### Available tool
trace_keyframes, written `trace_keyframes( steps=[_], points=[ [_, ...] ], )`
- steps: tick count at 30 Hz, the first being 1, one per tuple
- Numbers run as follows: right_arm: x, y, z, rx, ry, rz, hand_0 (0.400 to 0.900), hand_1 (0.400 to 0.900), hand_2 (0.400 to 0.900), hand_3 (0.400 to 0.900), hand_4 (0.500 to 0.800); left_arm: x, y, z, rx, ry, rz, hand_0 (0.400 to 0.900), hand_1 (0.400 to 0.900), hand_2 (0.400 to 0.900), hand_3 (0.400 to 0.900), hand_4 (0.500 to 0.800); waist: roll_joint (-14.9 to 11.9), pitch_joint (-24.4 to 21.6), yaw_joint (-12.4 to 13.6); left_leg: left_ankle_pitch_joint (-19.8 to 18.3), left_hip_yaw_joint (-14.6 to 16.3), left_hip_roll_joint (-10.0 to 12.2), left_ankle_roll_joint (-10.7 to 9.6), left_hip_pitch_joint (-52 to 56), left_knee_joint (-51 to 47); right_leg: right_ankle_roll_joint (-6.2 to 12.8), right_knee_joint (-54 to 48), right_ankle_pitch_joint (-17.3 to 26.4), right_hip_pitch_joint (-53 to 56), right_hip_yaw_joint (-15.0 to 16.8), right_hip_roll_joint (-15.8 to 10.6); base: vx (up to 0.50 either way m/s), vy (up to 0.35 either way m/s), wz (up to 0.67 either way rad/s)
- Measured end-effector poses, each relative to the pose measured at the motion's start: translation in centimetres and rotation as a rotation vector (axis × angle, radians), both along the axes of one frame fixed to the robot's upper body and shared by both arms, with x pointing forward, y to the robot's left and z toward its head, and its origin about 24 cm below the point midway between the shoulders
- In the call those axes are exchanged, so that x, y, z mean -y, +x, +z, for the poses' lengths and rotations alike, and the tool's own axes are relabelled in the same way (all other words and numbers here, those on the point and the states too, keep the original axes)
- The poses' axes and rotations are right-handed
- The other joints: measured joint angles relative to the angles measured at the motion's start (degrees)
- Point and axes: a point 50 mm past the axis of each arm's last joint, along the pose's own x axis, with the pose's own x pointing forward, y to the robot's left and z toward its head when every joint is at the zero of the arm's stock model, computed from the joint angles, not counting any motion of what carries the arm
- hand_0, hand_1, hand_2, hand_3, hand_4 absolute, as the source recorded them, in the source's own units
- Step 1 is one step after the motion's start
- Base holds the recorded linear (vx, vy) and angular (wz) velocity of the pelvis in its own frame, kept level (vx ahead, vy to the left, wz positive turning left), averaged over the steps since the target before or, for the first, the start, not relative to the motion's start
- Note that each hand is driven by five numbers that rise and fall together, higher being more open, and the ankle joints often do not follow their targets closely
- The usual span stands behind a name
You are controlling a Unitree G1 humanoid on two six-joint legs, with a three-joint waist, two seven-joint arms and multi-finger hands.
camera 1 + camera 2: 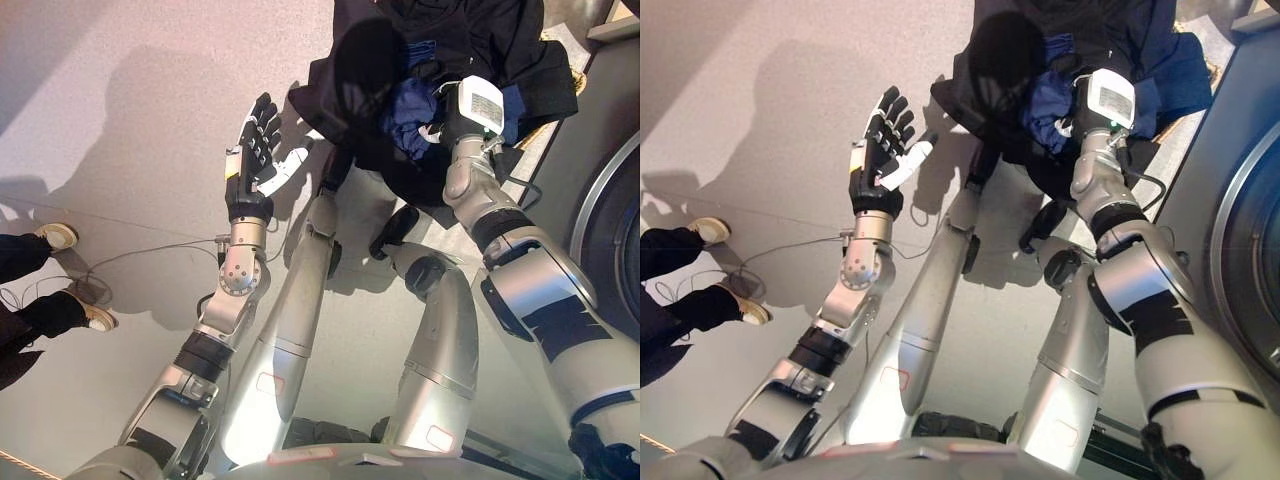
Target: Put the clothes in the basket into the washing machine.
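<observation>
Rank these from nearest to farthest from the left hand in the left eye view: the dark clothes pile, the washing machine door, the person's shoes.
From the left hand, open and raised:
1. Dark clothes pile, just to its right, up top.
2. Person's shoes, lower left by the view's edge.
3. Washing machine door, far right edge.

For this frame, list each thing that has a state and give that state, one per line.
Left hand: open, fingers spread, raised over the floor, holding nothing.
Right hand: reaching into the clothes, fingers hidden.
Clothes: dark heap, bunched, spilling over the basket.
Basket: mostly covered, only its rim shows.
Washing machine: at the right edge, door state unclear.
</observation>
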Motion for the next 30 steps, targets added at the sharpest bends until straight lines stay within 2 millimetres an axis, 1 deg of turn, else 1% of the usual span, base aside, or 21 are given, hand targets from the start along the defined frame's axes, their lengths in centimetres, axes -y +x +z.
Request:
trace_keyframes(
  steps=[8, 13, 17, 20, 23, 24, 26, 30],
  points=[
    [0.1, 0.0, -0.3, -0.015, 0.001, 0.001, 0.4, 0.4, 0.4, 0.4, 0.5, 0.1, 0.1, 0.3, 0.01, 0.0, -0.003, 0.9, 0.9, 0.9, 0.9, 0.8, 0.02, -0.01, 0.43, -0.54, 0.14, -0.12, -0.08, -0.49, 1.01, -0.26, 1.06, -0.56, -0.28, 0.03, -0.29, -0.01, -0.003, 0.0],
    [0.2, 0.0, 0.0, -0.009, -0.001, 0.0, 0.4, 0.4, 0.4, 0.4, 0.5, 0.1, 0.1, 0.4, 0.014, -0.001, -0.003, 0.9, 0.9, 0.9, 0.9, 0.8, 0.05, 0.0, 0.4, -0.69, 0.18, -0.1, -0.03, -1.17, 2.0, -0.26, 1.42, -0.56, -0.7, 0.0, -0.28, -0.02, -0.01, -0.05],
    [0.0, 0.0, 0.5, 0.014, -0.002, 0.016, 0.4, 0.4, 0.4, 0.4, 0.5, -0.1, 0.2, 0.6, 0.02, -0.002, 0.008, 0.9, 0.9, 0.9, 0.9, 0.8, 0.05, 0.0, 0.03, -0.7, 0.24, -0.06, 0.0, -1.13, 2.24, -0.14, 1.35, -0.48, -0.53, -0.01, -0.22, -0.01, -0.005, -0.13],
    [-0.9, 0.1, 1.3, 0.051, 0.001, 0.06, 0.4, 0.4, 0.4, 0.4, 0.5, -0.6, 0.3, 0.7, 0.022, -0.007, 0.034, 0.9, 0.9, 0.9, 0.9, 0.8, 0.05, 0.0, -1.15, -1.01, 0.15, 0.2, 0.22, -1.02, 3.03, 0.02, 1.15, -0.36, 0.07, -0.08, 0.25, -0.02, -0.016, -0.13],
    [-1.7, 0.0, 2.1, 0.102, 0.007, 0.112, 0.4, 0.4, 0.4, 0.4, 0.5, -1.0, 0.4, 0.8, 0.022, -0.014, 0.058, 0.9, 0.9, 0.9, 0.9, 0.8, 0.04, 0.01, -2.62, -1.19, 0.16, 0.48, 0.5, 0.05, 3.05, 0.62, 0.27, 0.02, 1.5, -0.17, 0.67, -0.02, -0.014, -0.09],
    [-1.9, -0.1, 2.5, 0.12, 0.007, 0.131, 0.4, 0.4, 0.4, 0.4, 0.5, -1.1, 0.4, 0.8, 0.021, -0.014, 0.064, 0.9, 0.9, 0.9, 0.9, 0.8, 0.03, 0.01, -2.98, -1.24, 0.23, 0.68, 0.59, 0.47, 2.94, 1.09, -0.19, 0.31, 2.04, -0.17, 0.86, -0.02, -0.001, -0.09],
    [-2.6, -0.3, 3.3, 0.165, 0.013, 0.174, 0.4, 0.4, 0.4, 0.4, 0.5, -1.6, 0.4, 0.8, 0.02, -0.023, 0.087, 0.9, 0.9, 0.9, 0.9, 0.8, -0.01, -0.02, -4.25, -1.43, 0.24, 1.11, 0.85, 1.5, 2.65, 1.23, -1.43, 0.69, 3.35, -0.17, 1.46, -0.02, 0.009, -0.11],
    [-3.0, -0.9, 4.8, 0.252, 0.06, 0.225, 0.4, 0.4, 0.4, 0.4, 0.5, -2.3, 0.6, 0.8, 0.014, -0.037, 0.128, 0.9, 0.9, 0.9, 0.9, 0.8, -0.16, 0.0, -6.49, -1.55, 0.44, 1.26, 1.28, 2.65, 1.96, 1.97, -2.82, 1.24, 4.74, -0.09, 1.73, -0.02, 0.005, -0.12]
  ],
)
